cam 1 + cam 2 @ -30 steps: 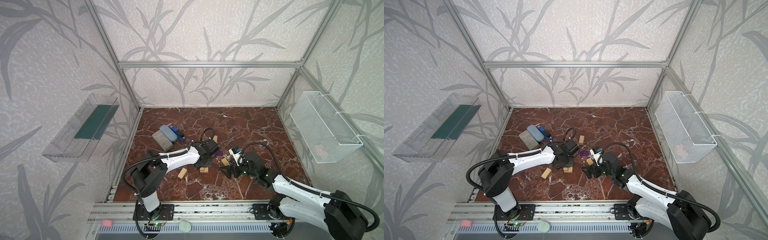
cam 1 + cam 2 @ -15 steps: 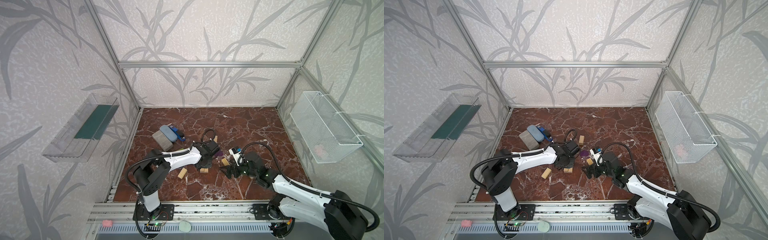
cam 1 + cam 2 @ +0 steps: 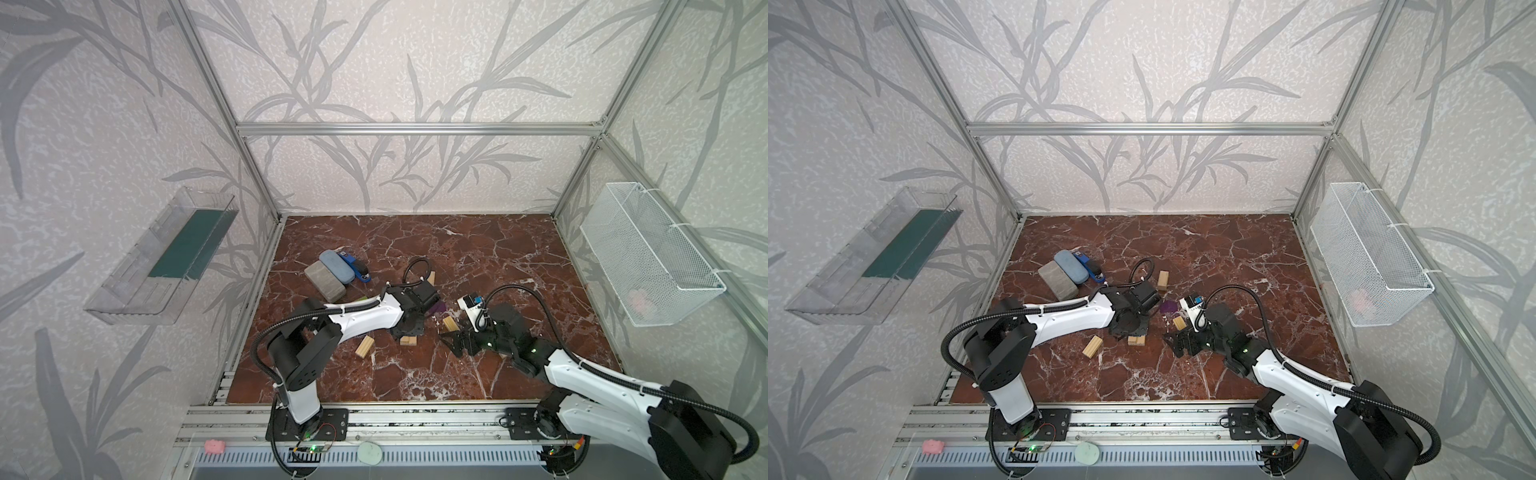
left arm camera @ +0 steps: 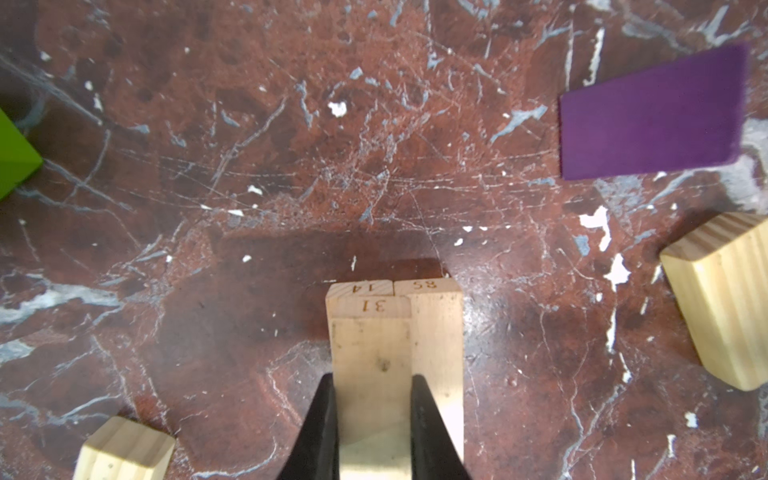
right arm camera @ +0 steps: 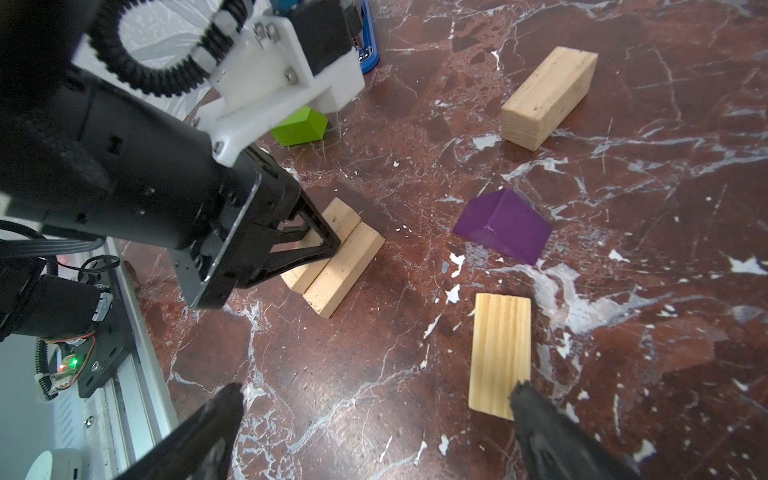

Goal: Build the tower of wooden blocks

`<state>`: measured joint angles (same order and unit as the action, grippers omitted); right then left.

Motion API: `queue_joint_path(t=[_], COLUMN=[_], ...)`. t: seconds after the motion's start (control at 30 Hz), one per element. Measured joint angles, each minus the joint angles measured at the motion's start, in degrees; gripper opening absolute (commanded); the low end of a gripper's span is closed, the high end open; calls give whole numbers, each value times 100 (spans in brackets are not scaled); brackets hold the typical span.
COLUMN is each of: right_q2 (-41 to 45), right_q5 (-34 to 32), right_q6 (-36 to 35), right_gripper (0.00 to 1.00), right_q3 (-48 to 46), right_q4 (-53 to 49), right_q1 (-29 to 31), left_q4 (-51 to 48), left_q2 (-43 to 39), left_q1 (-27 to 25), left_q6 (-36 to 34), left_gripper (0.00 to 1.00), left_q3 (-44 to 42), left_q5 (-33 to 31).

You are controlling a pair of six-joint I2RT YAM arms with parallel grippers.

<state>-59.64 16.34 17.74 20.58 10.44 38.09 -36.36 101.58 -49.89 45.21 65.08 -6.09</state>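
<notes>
Wood blocks (image 5: pixel 548 97) counted across the marble floor (image 3: pixel 498 249): six pale, one purple block (image 5: pixel 505 226), one lime-green block (image 5: pixel 299 126). Left gripper (image 4: pixel 372 382) clamped on one pale block (image 4: pixel 370 345) (marked 31), over one of two laid side by side. Right gripper (image 5: pixel 376 388) spread wide, holding nothing, beside a loose pale one.

In the left wrist view the green block (image 4: pixel 14 153) is cut off by an edge, and the held block (image 4: pixel 372 374) is cut off beyond the fingers (image 4: pixel 320 432). In a top view the green block (image 3: pixel 365 299) is mostly hidden by the left arm (image 3: pixel 361 320). The pink thing (image 3: pixel 638 298) in the basket (image 3: pixel 673 291) is too small to be identified. In the right wrist view the stapler (image 5: pixel 368 50) is largely hidden.
</notes>
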Motion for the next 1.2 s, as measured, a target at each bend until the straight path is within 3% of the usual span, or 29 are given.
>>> queue_joint_path(t=[0.53,1.2], right_q2=[0,-2], right_q5=[0,0], right_q6=[0,0], right_gripper=[99,99], right_q3=[0,0], right_q4=[0,0], right_q1=[0,0], left_q4=[-11,-2], left_q2=[2,2], left_q1=[0,0], left_q6=[-2,7], left_gripper=[33,28], left_q3=[0,-35], left_q5=[-7,2])
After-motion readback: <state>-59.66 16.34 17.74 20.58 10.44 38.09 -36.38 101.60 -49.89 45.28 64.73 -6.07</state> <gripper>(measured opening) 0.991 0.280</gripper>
